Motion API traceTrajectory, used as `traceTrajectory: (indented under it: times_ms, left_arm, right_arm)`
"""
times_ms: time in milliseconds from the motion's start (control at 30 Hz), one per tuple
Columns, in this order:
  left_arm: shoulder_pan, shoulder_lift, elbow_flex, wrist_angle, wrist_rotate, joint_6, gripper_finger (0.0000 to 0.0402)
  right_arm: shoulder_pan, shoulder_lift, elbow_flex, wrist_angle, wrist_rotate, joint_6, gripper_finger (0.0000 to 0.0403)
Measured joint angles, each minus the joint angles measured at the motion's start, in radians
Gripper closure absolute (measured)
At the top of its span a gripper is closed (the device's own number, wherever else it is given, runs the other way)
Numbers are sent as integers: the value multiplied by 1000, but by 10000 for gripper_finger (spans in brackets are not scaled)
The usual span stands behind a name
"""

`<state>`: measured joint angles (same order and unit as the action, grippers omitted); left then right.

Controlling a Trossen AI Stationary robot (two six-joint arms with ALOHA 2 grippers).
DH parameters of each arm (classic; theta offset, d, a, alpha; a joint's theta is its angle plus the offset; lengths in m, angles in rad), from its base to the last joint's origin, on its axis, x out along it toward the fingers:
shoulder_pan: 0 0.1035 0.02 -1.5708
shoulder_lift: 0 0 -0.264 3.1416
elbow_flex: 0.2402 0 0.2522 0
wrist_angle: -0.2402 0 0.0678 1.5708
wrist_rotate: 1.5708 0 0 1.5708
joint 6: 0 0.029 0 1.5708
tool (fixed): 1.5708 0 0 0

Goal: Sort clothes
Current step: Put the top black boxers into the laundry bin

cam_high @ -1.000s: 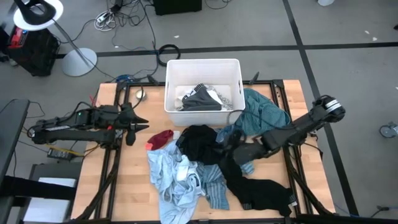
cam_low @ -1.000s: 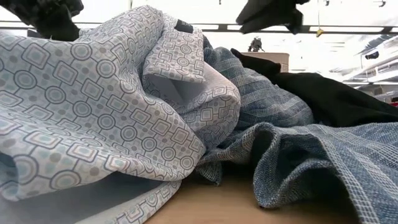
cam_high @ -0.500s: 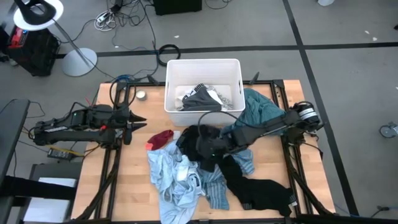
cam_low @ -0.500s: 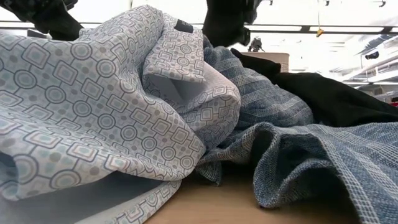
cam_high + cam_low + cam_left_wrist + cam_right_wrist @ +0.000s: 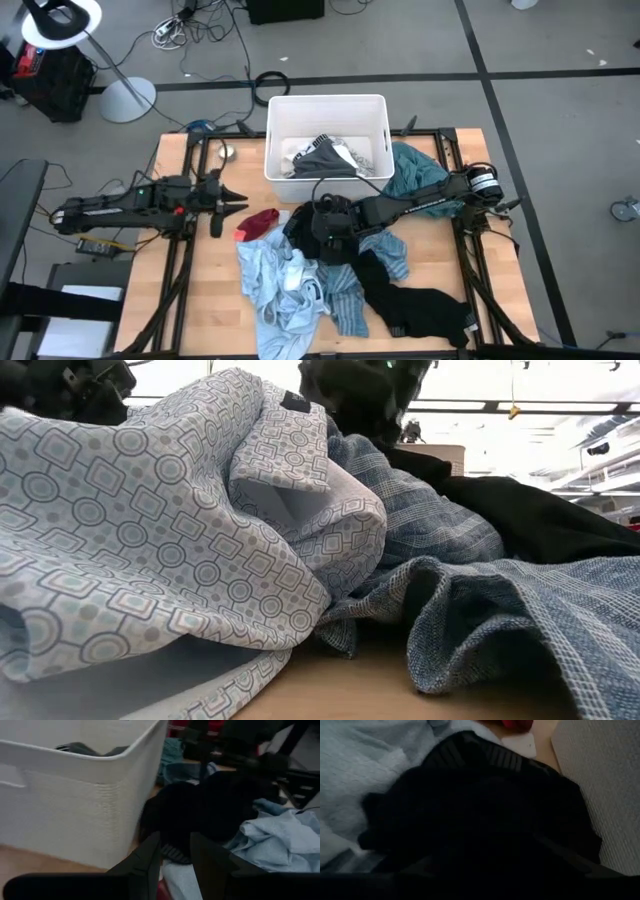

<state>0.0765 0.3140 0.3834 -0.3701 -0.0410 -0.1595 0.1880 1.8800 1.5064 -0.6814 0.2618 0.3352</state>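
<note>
Wooden tabletop (image 5: 200, 290) on a black frame, grey floor all round it, is what you are working over; your right gripper (image 5: 322, 222) is reached across to the middle of the table and sits low on the black garment (image 5: 322, 232) just in front of the white bin (image 5: 326, 105); its wrist view is filled with that black cloth (image 5: 470, 820) and its fingers are about half open and buried in dark fabric, so you cannot tell whether they hold it; the bin's textured wall (image 5: 600, 785) is close beside it. Your left gripper (image 5: 226, 197) waits over the table's left side, pointing toward the pile, fingers (image 5: 150, 860) parted with a narrow gap and nothing between them. Outward from the right gripper: a small red garment (image 5: 258, 223) lies just left of the black one; a light blue patterned shirt (image 5: 280, 290) spreads toward the front edge; a teal garment (image 5: 415, 175) lies right of the bin; another black garment (image 5: 420, 305) trails to the front right; grey and white clothes (image 5: 325, 158) lie inside the bin.
</note>
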Motion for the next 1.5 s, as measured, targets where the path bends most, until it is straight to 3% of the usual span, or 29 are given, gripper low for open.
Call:
traceTrajectory:
  times_ms: [200, 300, 400, 467, 733, 1067, 1500]
  left_arm:
    - [0, -1, -85, 67, 70, -31, 291]
    - [-1, -1, -106, 73, 158, -32, 291]
    - [0, -1, -113, 94, 200, -32, 291]
    - [0, -1, -113, 111, 204, -32, 291]
    - [-40, -1, -113, 118, 180, -29, 291]
    - [-143, -1, -113, 110, 80, -66, 291]
    - [-153, -1, -113, 96, 31, -81, 291]
  right_arm:
    - [0, 42, -2, 10, -8, -42, 217]
    - [0, 63, -2, 15, -20, -50, 275]
    - [0, 67, -2, 17, -22, -58, 364]
    - [0, 59, -1, 22, -21, -64, 389]
    - [0, -19, 128, -77, -7, -69, 399]
    - [-13, -25, 498, -310, 153, -153, 401]
    - [-114, -25, 840, -330, 346, -294, 402]
